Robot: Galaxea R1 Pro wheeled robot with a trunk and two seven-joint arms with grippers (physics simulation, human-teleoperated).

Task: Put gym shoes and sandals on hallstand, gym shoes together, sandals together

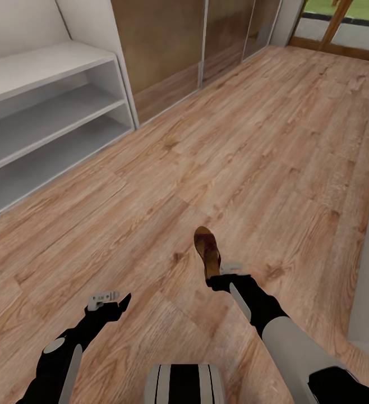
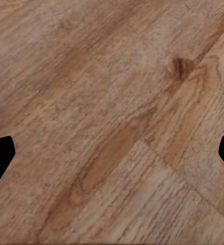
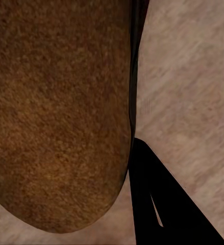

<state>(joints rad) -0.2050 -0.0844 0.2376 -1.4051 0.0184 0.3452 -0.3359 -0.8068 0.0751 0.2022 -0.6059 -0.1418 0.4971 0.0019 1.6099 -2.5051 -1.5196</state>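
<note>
Wood-plank corridor floor (image 1: 263,140) separates the hallstand (image 1: 50,112) from the right gripper (image 1: 218,276), clamped on one sandal (image 1: 207,249); that end-only grip could slip in transit. Left gripper (image 1: 109,300) hangs spread, empty.

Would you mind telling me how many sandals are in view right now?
1. The sandal is held up by the right end effector over the wooden floor, right of the shoe rack. Its mate may be outside these views.
</note>
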